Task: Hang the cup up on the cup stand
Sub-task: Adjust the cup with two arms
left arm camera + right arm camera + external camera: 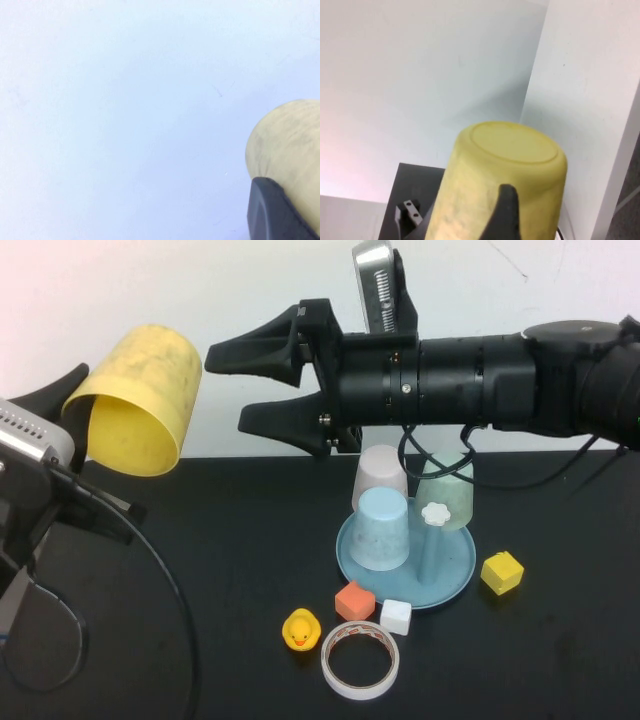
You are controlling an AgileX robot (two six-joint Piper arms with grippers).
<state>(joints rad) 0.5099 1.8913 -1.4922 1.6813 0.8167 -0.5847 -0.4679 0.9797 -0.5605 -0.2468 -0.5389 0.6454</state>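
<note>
Black counter has the blue cup stand, a tape roll, rubber duck, plus orange, white, and yellow blocks.

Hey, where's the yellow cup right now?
The yellow cup is up in the air at the left of the high view, held by the shut left gripper, with the open right gripper just beside it.

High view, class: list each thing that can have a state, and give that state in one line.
yellow cup: held in the air, tilted, gripped at its rim by the left hand.
right hand: open, empty, raised, pointing at the cup.
cup stand: on the table, three cups on it.
light blue cup: upside down on the stand.
pale green cup: upside down on the stand.
flower-capped peg: free.
</note>
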